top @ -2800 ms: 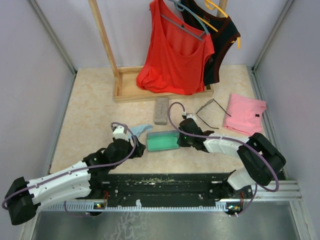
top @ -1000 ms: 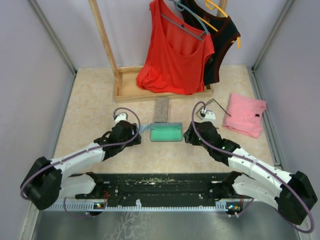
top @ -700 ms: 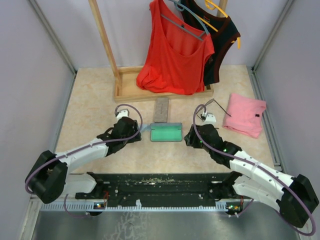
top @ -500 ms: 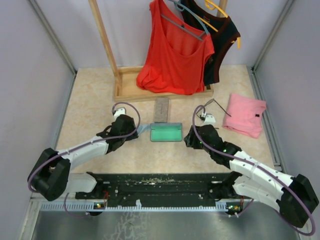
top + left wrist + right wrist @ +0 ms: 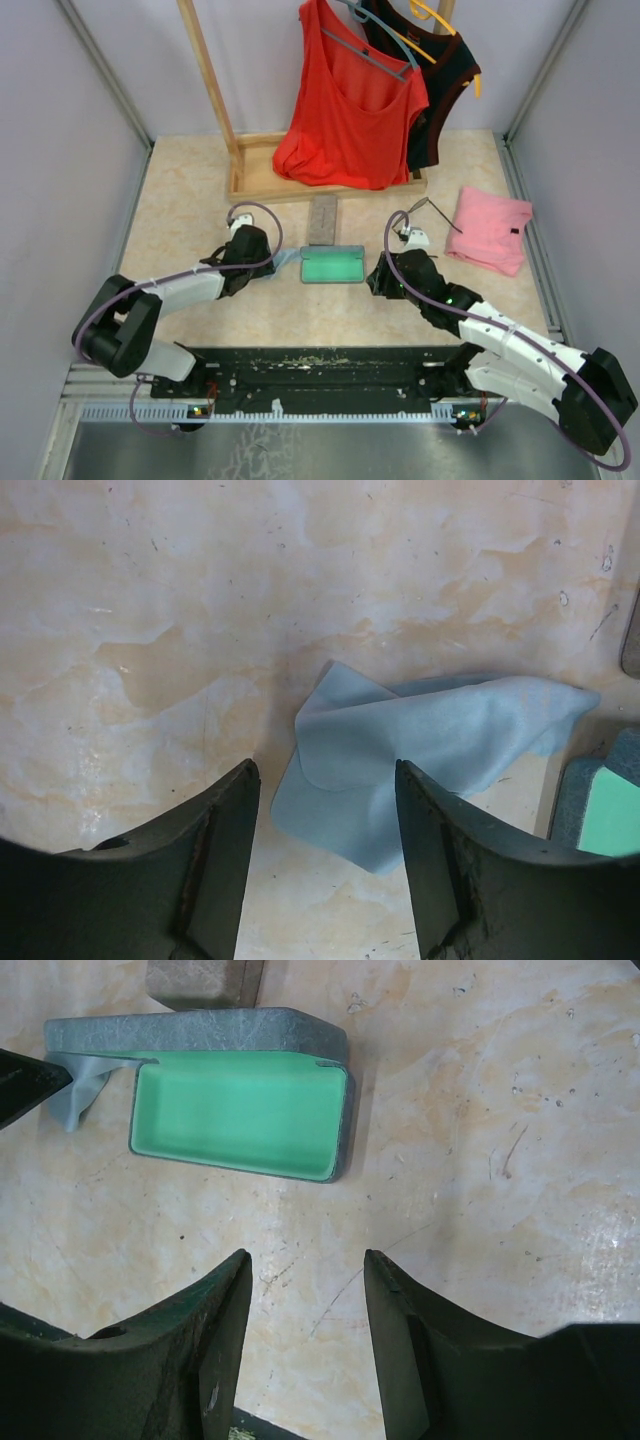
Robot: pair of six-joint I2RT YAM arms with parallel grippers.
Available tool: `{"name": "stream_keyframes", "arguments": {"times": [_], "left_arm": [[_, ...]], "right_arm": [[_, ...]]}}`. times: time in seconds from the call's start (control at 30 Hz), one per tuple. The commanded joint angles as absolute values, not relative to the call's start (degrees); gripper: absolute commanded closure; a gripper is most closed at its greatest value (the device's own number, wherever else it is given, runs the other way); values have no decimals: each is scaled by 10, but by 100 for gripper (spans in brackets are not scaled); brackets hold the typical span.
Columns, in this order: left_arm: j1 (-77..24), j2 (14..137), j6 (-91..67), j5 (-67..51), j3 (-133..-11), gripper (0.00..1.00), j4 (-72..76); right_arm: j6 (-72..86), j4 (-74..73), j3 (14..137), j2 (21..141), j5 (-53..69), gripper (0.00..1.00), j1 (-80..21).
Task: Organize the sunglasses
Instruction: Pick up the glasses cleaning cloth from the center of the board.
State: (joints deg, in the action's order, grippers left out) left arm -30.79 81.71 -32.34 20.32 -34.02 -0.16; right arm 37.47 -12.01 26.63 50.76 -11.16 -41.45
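So the one pair of thin dark wire-framed sunglasses (image 5: 437,213) I can make out sits off the far-right side of the right gripper (image 5: 377,277), past its wrist, between that wrist and a folded pink garment (image 5: 490,228). Only a slim arm and a bit of the frame show; the arm hides the rest. The gripper isn't touching them and points the other way.

The right gripper's jaws stand about half apart over bare beige marbled tabletop (image 5: 480,1110), with nothing held. Just ahead of its fingertips and a bit to their left lies an open grey oblong glasses case with a mint-green lining (image 5: 240,1110), close but not touching. Beyond that is the end of a second, closed grey case (image 5: 322,219).

The left gripper (image 5: 325,770) is also open, fairly wide. A crumpled light blue wiping cloth (image 5: 430,750) lies flat on the table right under and ahead of it, its near edge running into the gap between the fingers. I can't tell whether the fingers actually touch it. The cloth's far tip reaches the open case.
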Motion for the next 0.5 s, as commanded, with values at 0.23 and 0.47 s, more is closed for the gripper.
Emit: {"name": "stream_keyframes", "arguments": {"times": [0.23, 0.47], "left_arm": [[-299, 848, -299, 187, -347, 47, 53], [-292, 868, -284, 187, -344, 60, 74]], "right_arm": [[367, -111, 271, 500, -107, 51, -409], [368, -121, 271, 491, -108, 51, -410]]}}
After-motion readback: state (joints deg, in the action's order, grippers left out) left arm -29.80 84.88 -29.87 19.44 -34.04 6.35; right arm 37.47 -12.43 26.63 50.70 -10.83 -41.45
